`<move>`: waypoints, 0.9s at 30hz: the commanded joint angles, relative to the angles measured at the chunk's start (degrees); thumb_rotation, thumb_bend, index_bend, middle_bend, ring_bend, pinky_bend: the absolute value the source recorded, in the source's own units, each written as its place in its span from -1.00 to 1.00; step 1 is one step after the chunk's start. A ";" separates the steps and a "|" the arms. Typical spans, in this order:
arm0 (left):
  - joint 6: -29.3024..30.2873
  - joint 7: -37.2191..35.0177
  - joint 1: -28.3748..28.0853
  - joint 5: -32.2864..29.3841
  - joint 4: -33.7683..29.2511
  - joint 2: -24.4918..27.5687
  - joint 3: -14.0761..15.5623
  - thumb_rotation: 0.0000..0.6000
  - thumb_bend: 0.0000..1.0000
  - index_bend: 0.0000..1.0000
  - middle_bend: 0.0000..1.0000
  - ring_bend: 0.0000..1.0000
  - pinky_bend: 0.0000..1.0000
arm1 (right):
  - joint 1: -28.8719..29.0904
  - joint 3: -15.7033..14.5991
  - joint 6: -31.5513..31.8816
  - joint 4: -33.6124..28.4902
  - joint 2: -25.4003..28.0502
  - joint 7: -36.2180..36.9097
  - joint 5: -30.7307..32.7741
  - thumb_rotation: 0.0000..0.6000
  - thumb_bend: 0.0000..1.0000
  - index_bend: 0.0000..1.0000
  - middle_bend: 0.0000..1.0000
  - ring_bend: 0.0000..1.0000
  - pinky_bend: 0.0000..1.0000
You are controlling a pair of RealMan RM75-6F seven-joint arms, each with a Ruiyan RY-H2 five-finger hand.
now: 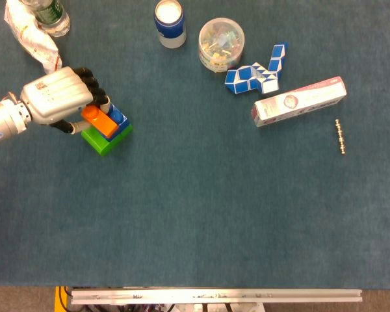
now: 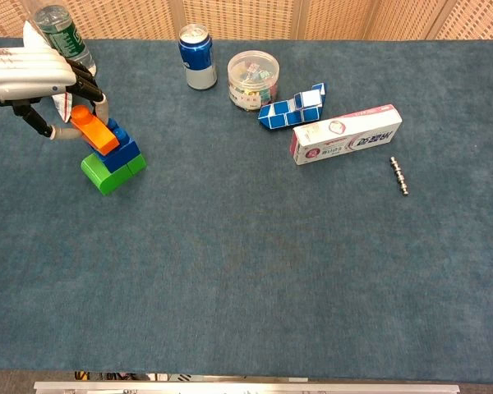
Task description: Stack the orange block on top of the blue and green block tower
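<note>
My left hand [image 1: 55, 97] [image 2: 29, 72] hovers at the table's left side and holds the orange block [image 1: 99, 120] [image 2: 94, 131] between thumb and fingers. The orange block lies tilted on the blue block [image 1: 119, 120] [image 2: 122, 149], which sits on the green block [image 1: 106, 138] [image 2: 108, 171]. From the chest view the orange block leans down to the right over the tower's left part. My right hand appears in neither view.
A plastic bottle [image 1: 47, 14] [image 2: 59, 29] and a crumpled wrapper [image 1: 32, 38] stand just behind the hand. A blue can [image 1: 169, 23], a clear tub [image 1: 221, 43], a blue-white snake puzzle [image 1: 257, 70], a toothpaste box [image 1: 299, 101] and a small metal rod [image 1: 340, 136] lie toward the back right.
</note>
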 commanded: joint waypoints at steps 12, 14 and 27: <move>0.76 -0.73 0.37 -0.77 0.38 -0.48 0.06 1.00 -0.27 0.06 -0.04 -0.32 -0.49 | 0.14 0.20 -0.41 0.32 -0.10 0.26 0.19 1.00 -0.49 -0.33 -0.27 -0.26 -0.21; 0.88 -0.64 0.27 -0.74 0.27 -0.47 0.06 1.00 -0.27 0.06 -0.04 -0.32 -0.49 | 0.12 0.21 -0.37 0.35 -0.11 0.30 0.14 1.00 -0.49 -0.33 -0.26 -0.26 -0.21; -0.02 -0.61 -0.18 -1.35 0.95 -0.77 -0.05 1.00 -0.27 0.06 -0.04 -0.32 -0.49 | -0.09 0.32 -0.25 0.52 -0.08 0.44 0.41 1.00 -0.49 -0.33 -0.25 -0.26 -0.21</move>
